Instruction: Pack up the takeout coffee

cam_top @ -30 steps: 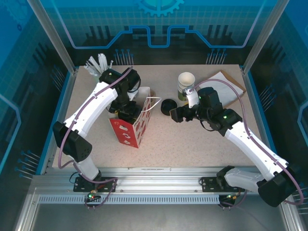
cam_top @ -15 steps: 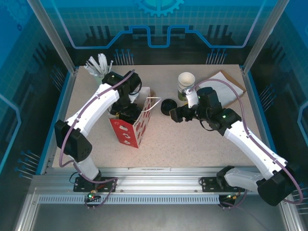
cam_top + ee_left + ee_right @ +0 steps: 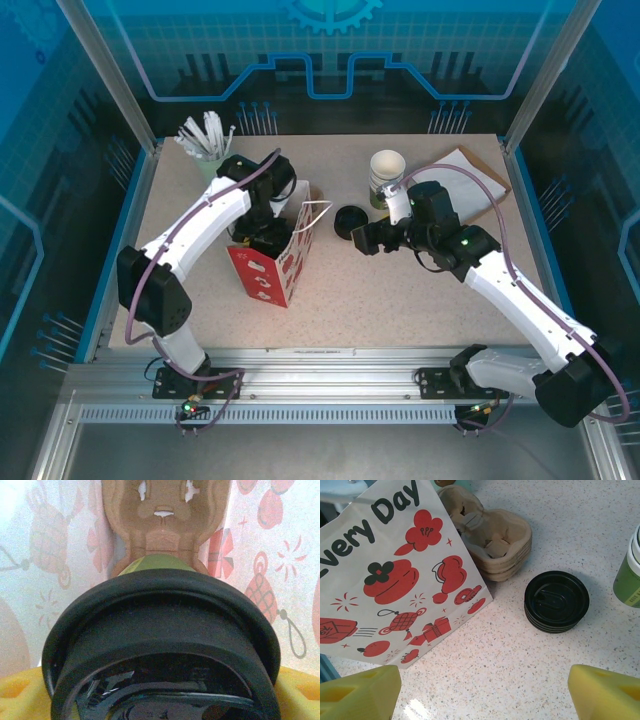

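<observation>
The takeout coffee (image 3: pixel 165 630), a small olive-green paper cup under a round, glossy black plastic lid, hangs inside the white paper bag with red prints (image 3: pixel 270 265). It is just above a brown moulded-pulp cup carrier (image 3: pixel 162 515) at the bag's bottom. The left claw (image 3: pixel 160 695) is spread wide, and its yellow foam pads (image 3: pixel 20 695) sit against the lid's rim on either side (a grip, by my reading, not a release).

Over the last second the left arm's elbow has crept toward the far side while its wrist stayed over the bag's mouth. That suggests the cup is being lined up with a carrier pocket and is not yet let go.

The right claw (image 3: pixel 480 690) is wide open and empty. It hovers over the speckled surface (image 3: pixel 520 670) near a pile of ridged black lids (image 3: pixel 556 601) and a stack of pulp carriers (image 3: pixel 495 540).
</observation>
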Motion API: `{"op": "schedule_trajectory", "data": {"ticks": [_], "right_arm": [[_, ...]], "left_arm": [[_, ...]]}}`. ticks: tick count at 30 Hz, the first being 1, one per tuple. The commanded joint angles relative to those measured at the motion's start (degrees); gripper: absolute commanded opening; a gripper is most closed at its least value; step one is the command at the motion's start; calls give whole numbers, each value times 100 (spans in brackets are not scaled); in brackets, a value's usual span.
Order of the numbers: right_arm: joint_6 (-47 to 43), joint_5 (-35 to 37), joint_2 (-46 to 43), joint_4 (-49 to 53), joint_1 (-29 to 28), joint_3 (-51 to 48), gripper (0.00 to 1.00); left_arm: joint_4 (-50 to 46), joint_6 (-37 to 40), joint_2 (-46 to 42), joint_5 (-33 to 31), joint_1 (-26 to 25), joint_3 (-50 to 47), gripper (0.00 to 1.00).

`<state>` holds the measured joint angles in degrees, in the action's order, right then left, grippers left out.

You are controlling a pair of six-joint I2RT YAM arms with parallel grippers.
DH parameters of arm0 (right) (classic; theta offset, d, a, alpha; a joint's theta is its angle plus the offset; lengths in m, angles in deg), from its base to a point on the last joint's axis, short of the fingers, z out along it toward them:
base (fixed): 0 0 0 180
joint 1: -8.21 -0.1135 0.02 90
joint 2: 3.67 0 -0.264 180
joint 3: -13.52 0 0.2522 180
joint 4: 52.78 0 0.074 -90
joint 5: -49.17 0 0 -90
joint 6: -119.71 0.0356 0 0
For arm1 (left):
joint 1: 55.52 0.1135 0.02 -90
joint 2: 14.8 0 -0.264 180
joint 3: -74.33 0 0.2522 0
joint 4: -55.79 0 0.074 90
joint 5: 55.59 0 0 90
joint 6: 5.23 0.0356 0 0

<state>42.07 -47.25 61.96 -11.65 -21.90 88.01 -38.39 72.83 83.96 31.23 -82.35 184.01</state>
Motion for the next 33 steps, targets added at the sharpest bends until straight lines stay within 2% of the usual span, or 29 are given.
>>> {"op": "schedule_trajectory", "data": {"ticks": [1,33], "right_arm": [[-32,35,20,-61,-91,-49,88],[-58,45,179,-101,-106,-83,90]], "left_arm": [[29,-80,82,67,59,-117,51],[271,14,161,54,42,-358,51]]}}
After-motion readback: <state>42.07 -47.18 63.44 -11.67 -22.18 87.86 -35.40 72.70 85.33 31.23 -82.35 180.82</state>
